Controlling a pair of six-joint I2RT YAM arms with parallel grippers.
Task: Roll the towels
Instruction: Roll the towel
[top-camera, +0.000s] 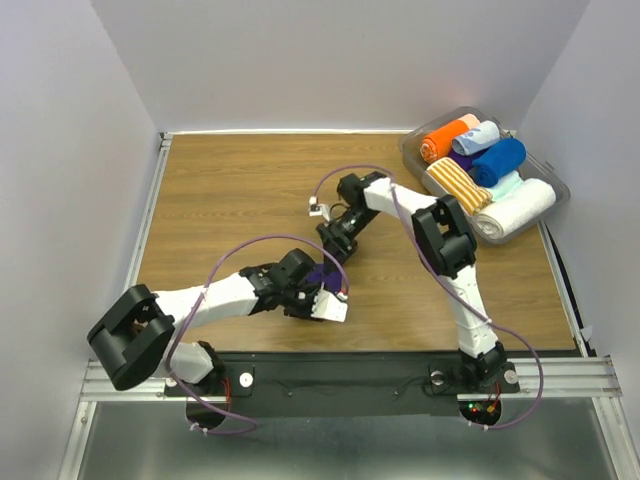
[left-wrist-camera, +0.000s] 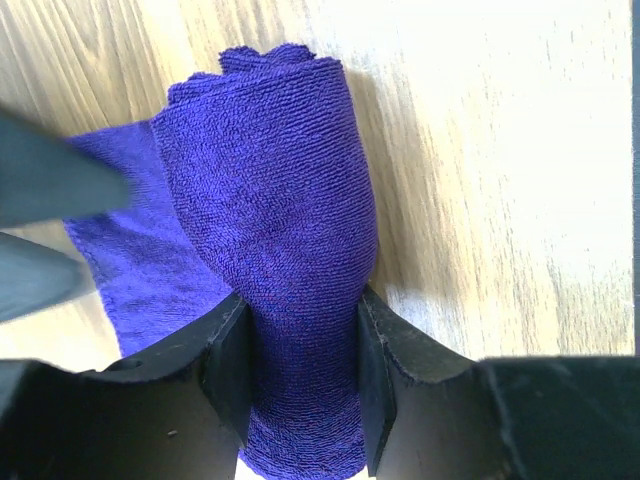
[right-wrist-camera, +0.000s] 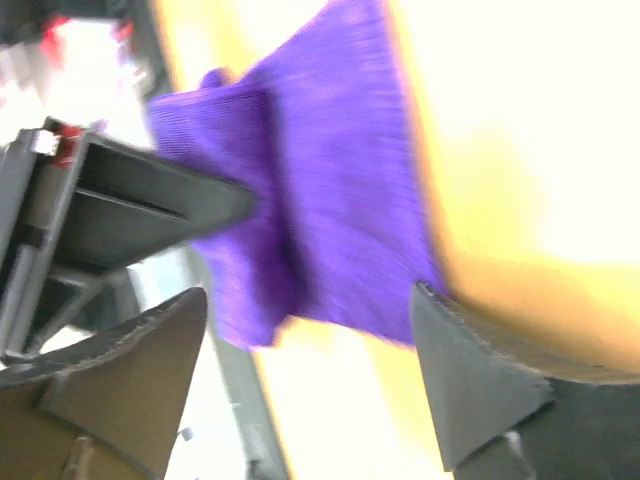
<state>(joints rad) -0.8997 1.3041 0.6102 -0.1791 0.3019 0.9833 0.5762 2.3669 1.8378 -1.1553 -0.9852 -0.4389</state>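
Observation:
The dark purple towel lies partly rolled on the wooden table, with a flat tail spreading behind the roll. My left gripper is shut on the roll, one pad on each side; in the top view it sits at centre front. My right gripper is open and empty, just above the far edge of the towel; in the top view it is just behind the left gripper. A royal blue roll lies in the bin at the back right.
A clear plastic bin at the back right holds orange, pale blue, striped and white rolls, with a dark purple bit among them. The two arms are close together at the table's middle. White walls stand left, right and behind.

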